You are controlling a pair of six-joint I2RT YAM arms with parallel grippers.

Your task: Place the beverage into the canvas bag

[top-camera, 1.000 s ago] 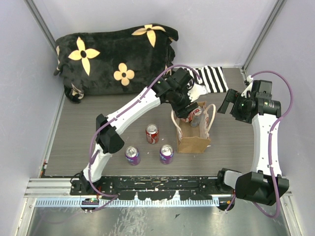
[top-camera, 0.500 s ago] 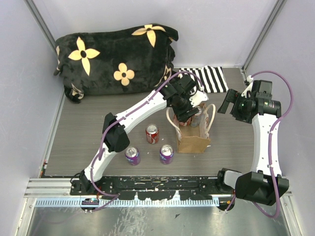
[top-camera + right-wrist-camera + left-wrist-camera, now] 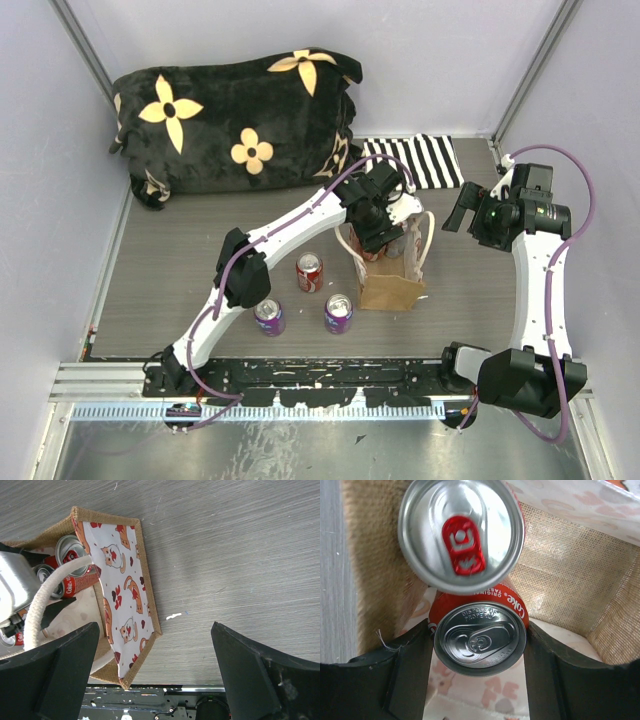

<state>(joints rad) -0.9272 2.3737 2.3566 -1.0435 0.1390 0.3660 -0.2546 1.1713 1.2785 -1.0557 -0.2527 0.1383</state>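
The canvas bag (image 3: 392, 283) stands upright mid-table, tan with cream loop handles; its white-and-red printed lining shows in the right wrist view (image 3: 125, 595). My left gripper (image 3: 384, 232) reaches down into the bag's mouth, shut on a red cola can (image 3: 480, 637) held between its fingers (image 3: 405, 675). A second red can with a red tab (image 3: 461, 535) sits inside the bag just beyond it. Both cans show in the right wrist view (image 3: 70, 550). My right gripper (image 3: 462, 210) hangs open and empty to the right of the bag, above bare table (image 3: 155, 670).
A red can (image 3: 309, 272) and two purple cans (image 3: 268, 316) (image 3: 338, 313) stand left of the bag. A black flowered cushion (image 3: 235, 115) lies at the back left. A black-and-white striped cloth (image 3: 425, 160) lies behind the bag.
My left gripper has moved straight down with the red can, deeper into the bag's opening. The right arm has not moved.
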